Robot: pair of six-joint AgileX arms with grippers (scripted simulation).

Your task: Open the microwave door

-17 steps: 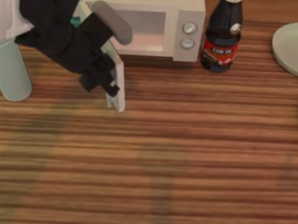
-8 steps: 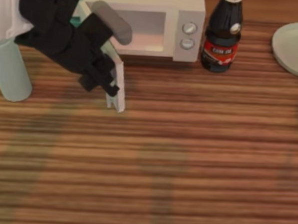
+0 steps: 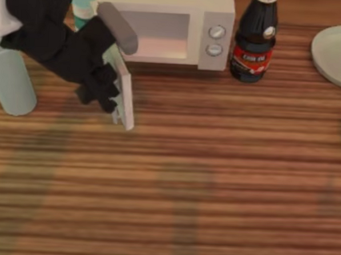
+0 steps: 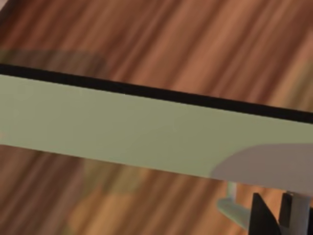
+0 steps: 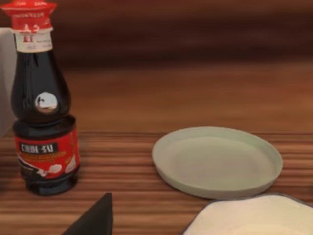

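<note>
Striped wooden table (image 3: 213, 181). Microwave (image 3: 164, 24) at the far edge, cavity looks empty. Microwave door (image 3: 124, 96) swung wide, free edge clamped in the left gripper (image 3: 108, 98). Best bet: pull along the hinge arc, no twisting. Right gripper (image 5: 93, 220) parked off right; fingers, cannot tell. Plate (image 5: 217, 161) empty, sauce bottle (image 3: 254, 43) capped, full.

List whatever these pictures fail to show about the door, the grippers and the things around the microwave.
- Left gripper: in the top view the arm hides its grip on the microwave door; the left wrist view shows mostly the door's edge.
- Right gripper: outside the top view; only a dark tip shows in its wrist view.
- Pale green cylinder: top hidden by the left arm.
- Plate: cut by the top view's right edge.
- Bottle label: small print unreadable.
</note>
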